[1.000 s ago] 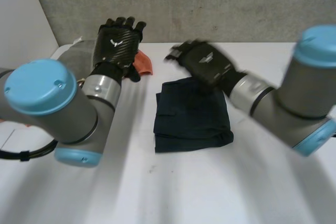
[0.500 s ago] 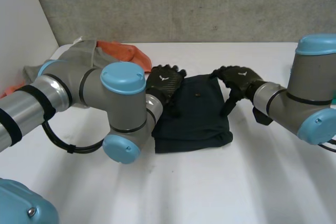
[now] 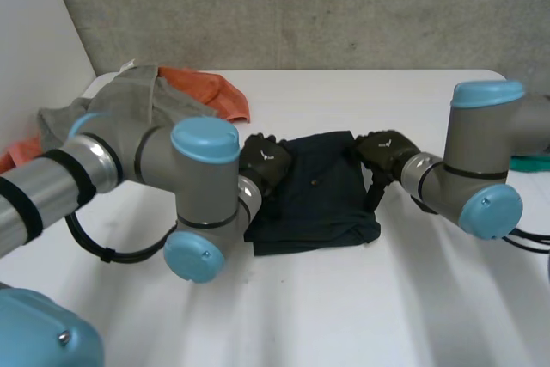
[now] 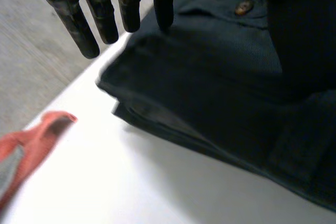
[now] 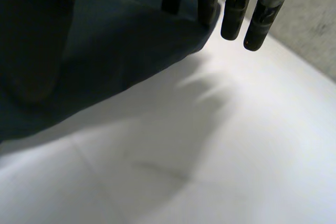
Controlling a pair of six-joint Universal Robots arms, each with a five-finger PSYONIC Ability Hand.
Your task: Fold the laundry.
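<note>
fingers straight and relaxed, left hand [image 3: 265,161] and right hand [image 3: 382,148] sit at far corners of the folded dark garment [image 3: 318,199]

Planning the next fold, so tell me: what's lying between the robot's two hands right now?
The folded dark navy garment lies between them on the white table, with the left hand at one side edge and the right hand at the other, per the head view.

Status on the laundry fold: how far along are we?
Done: the dark blue garment lies folded into a compact rectangle on the table. In hand: the left hand and right hand rest at its opposite side edges near the far corners, fingers straight. Left: the grey garment and orange garment lie crumpled in a pile at the far left, unfolded.
</note>
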